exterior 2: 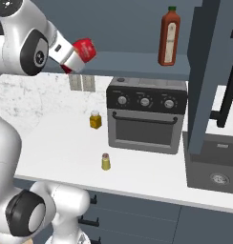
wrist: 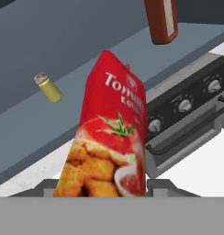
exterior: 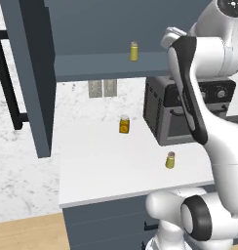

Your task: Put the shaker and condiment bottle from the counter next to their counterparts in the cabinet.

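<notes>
While the hand is clamped on the red tomato ketchup bottle, that bottle is held raised before the cabinet shelf, not yet set down. Farther right on the shelf the tall red sauce bottle is seen, and to the left its yellow shaker. Left to be done: the counter's small shaker stands untouched on the counter, near the toaster oven.

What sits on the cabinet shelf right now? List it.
On the cabinet shelf stand a small yellow shaker and a tall red sauce bottle. The raised condiment bottle covers part of the shelf in the hand view.
</notes>
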### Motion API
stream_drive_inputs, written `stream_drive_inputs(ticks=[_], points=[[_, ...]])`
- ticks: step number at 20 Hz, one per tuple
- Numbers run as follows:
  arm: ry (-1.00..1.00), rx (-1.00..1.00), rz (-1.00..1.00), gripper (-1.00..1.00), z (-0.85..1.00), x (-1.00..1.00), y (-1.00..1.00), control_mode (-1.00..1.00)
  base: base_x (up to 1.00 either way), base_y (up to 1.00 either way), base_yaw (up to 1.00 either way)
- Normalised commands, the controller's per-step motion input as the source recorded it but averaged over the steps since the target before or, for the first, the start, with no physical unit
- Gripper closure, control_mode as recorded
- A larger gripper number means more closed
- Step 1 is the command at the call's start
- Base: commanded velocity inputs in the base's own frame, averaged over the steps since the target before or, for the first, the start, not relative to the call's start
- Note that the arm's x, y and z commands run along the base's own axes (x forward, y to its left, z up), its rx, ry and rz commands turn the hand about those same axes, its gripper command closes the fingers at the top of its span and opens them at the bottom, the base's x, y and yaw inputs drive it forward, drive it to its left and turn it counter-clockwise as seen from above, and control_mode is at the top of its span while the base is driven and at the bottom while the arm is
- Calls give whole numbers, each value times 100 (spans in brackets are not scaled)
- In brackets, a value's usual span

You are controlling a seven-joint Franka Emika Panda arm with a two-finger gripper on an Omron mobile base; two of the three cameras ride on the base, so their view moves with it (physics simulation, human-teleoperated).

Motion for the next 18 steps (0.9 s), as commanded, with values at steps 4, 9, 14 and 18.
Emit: stream_drive_inputs(ticks=[4, 9, 14, 18], points=[[0, 0, 0, 100, 0, 41, -26, -100, 0, 0, 0], [0, 0, 0, 100, 0, 23, -28, -100, 0, 0, 0], [0, 0, 0, 100, 0, 32, -29, -100, 0, 0, 0], [0, 0, 0, 100, 0, 33, -27, -100, 0, 0, 0]])
